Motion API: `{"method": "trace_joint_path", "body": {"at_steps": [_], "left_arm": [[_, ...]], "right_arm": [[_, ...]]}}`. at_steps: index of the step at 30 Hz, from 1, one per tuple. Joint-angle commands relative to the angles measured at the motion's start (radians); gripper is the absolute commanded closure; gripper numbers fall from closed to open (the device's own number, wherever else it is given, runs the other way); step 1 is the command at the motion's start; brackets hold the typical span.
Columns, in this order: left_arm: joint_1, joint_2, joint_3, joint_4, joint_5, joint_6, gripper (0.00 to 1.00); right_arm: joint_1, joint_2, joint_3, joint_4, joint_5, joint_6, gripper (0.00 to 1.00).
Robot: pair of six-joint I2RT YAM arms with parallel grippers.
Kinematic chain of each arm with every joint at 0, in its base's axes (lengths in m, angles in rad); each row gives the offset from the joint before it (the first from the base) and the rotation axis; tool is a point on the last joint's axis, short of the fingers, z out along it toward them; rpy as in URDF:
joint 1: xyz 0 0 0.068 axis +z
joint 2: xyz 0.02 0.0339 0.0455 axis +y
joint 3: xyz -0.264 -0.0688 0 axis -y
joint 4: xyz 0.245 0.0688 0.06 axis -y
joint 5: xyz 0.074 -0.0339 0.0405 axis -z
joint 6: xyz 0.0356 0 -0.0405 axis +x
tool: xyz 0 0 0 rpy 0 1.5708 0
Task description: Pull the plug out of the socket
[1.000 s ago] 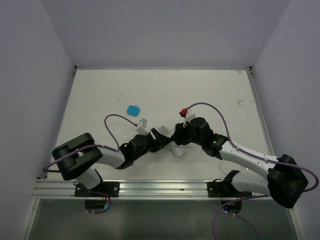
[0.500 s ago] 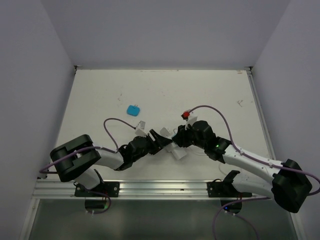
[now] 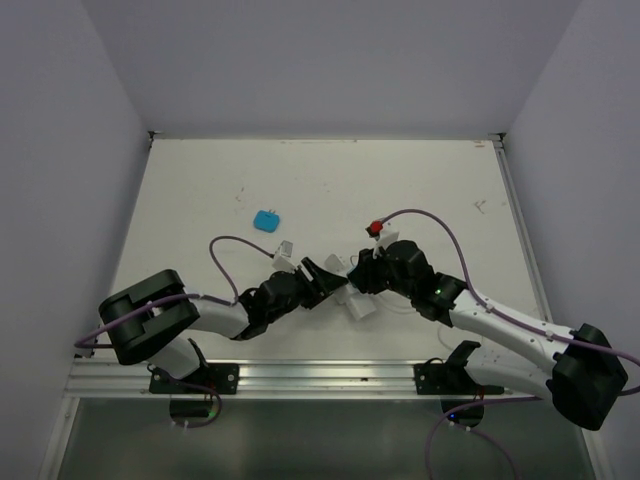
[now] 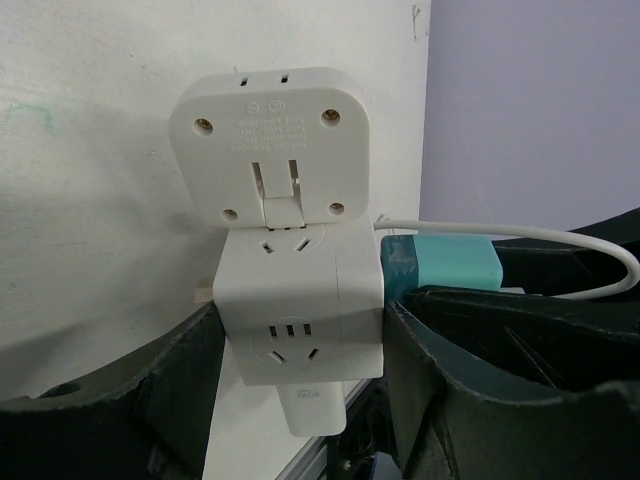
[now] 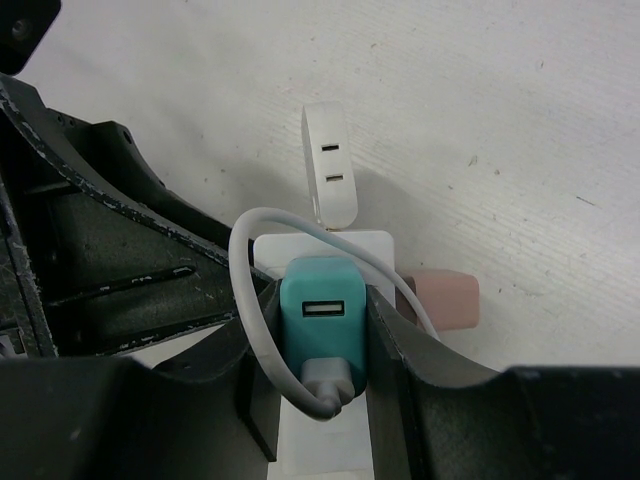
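- The socket [image 4: 300, 300], a white cube of smooth hard plastic with rounded edges and slot holes on its faces, sits low over the near middle of the counter [image 3: 200, 200], where the two arms meet.
- The left end effector [image 4: 300, 350] is clenched on it, one dark finger pressed against each of two opposite side faces.
- The teal plug [image 5: 320, 315] is a small glossy block with a USB port on its outer end. It is seated in one side face of the socket, just past a left finger, with a white cable [image 5: 245, 300] looping off it.
- The right end effector [image 5: 320, 335] is grasping that plug, its fingers flat on both teal flanks.
- The key relation is that the plug's long axis runs straight out of the socket face toward the right arm, away from the left. I judge the pull should follow that line without twisting, with the left arm bracing.
- The slick plastic may let the fingers slide.
- A flat white adapter [image 4: 270, 145], rounded-square with screw recesses, rides on another face.
- A white oblong plug [image 5: 330, 165] projects from a further side.
- A pink block [image 5: 445, 300] lies just beside the socket; I cannot tell whether it is plugged in.
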Motion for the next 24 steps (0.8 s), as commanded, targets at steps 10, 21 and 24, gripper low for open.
{"method": "trace_joint_path", "body": {"at_steps": [10, 21, 24], "left_arm": [[0.020, 0.059, -0.043, -0.274, -0.181, 0.010, 1.00], [0.020, 0.073, -0.060, -0.265, -0.184, -0.017, 1.00], [0.020, 0.064, -0.058, -0.259, -0.184, -0.008, 1.00]], "right_arm": [[-0.004, -0.023, 0.113, 0.051, 0.134, 0.009, 1.00], [-0.012, -0.022, 0.148, 0.064, 0.171, 0.009, 1.00], [-0.027, -0.023, 0.156, 0.051, 0.200, 0.003, 1.00]]}}
